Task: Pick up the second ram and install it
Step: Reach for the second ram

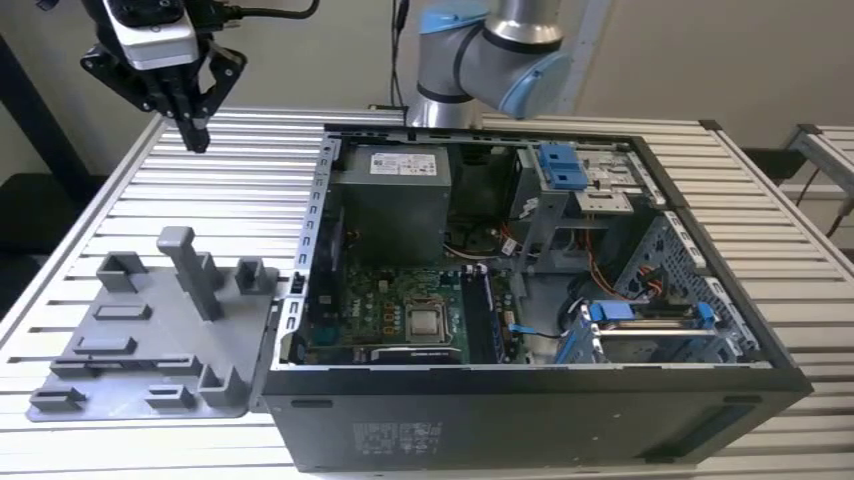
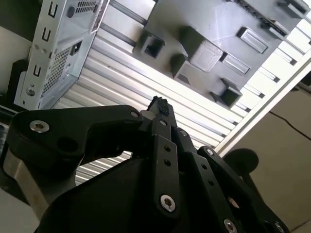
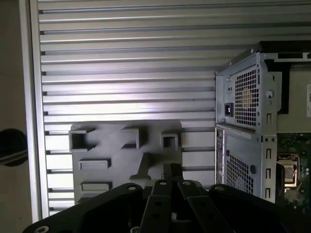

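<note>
The hand (image 1: pixel 196 136) hangs over the slatted table (image 1: pixel 267 170), pinched together and empty; the grey tray (image 1: pixel 134 350) lies well apart.

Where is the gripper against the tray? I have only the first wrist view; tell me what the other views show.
Observer: In the exterior view the gripper hangs high over the slatted table, clear of the grey tray and touching nothing.
Operator: Give me the fingers.
Observer: Shut. The fingertips meet in the second wrist view, with nothing visible between them.
Operator: Report the case.
Observer: The computer case lies open side up at the exterior view's right of the tray, and the arm rises behind it.
</note>
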